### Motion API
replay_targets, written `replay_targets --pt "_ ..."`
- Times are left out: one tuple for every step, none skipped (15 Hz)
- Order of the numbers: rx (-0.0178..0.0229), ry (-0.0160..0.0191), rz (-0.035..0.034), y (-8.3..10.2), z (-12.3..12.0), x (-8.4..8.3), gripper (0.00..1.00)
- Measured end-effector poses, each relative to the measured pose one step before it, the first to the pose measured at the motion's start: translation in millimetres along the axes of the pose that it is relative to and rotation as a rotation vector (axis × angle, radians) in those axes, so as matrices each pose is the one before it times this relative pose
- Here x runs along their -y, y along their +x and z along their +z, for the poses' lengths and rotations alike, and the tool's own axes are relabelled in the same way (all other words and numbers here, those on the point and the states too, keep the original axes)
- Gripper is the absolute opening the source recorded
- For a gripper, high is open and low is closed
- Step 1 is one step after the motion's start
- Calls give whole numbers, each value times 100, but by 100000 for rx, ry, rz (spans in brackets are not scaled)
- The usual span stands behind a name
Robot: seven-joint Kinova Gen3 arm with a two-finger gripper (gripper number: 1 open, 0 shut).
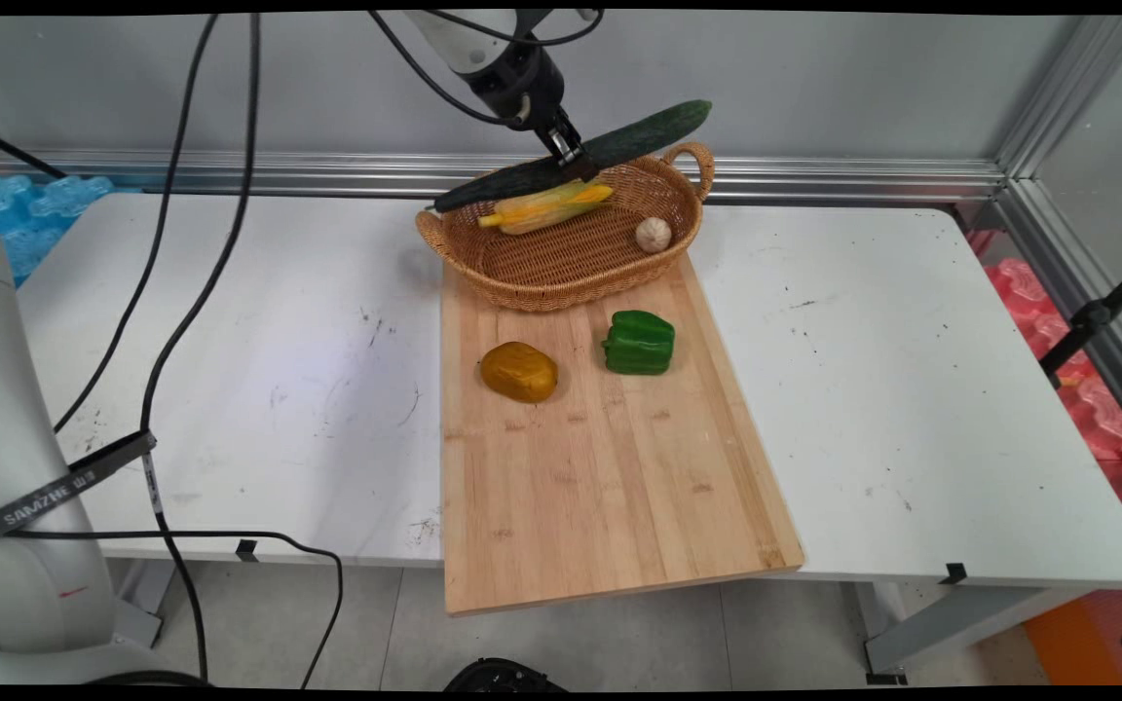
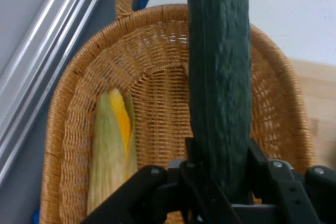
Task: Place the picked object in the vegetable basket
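Since the end effector (image 1: 571,153) is clamping the cucumber (image 1: 580,154) near its middle, the thing is hanging pretty balanced, tilted with its right end higher, up in the air right over the far rim of the wicker basket (image 1: 522,277) and not touching it. The basket is sitting on the far end of the wooden cutting board (image 1: 610,467), already holding an ear of corn (image 1: 546,206) along its back wall and what's looking like a garlic bulb (image 1: 653,235) on the right. A green pepper (image 1: 639,342) and a brownish potato (image 1: 518,371) are lying apart on the board just in front, and the board itself is hanging off the desk (image 1: 912,409) a bit on the near side.
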Motion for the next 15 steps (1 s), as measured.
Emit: replay_targets --pt "-314 116 698 -26 690 472 0" --pt "-320 191 254 -48 767 453 0" --pt "-332 452 -326 -78 689 435 0" --pt "-344 542 -548 -107 764 482 0" --pt "-264 458 -612 -80 675 405 0" --pt "-142 534 -744 -172 793 489 0" --pt "-75 527 -842 -217 743 472 0" --pt "-17 387 -875 -200 584 350 0" --pt "-18 644 -1683 -306 600 416 0" --pt "33 674 -2289 -375 496 341 0" --pt "68 508 -2055 -329 384 225 0" --pt "150 477 -2461 -379 406 156 0" --pt "121 377 -2318 -347 382 106 0" --pt "84 261 -1999 -283 306 48 0" --pt "127 259 -2325 -325 355 27 0"
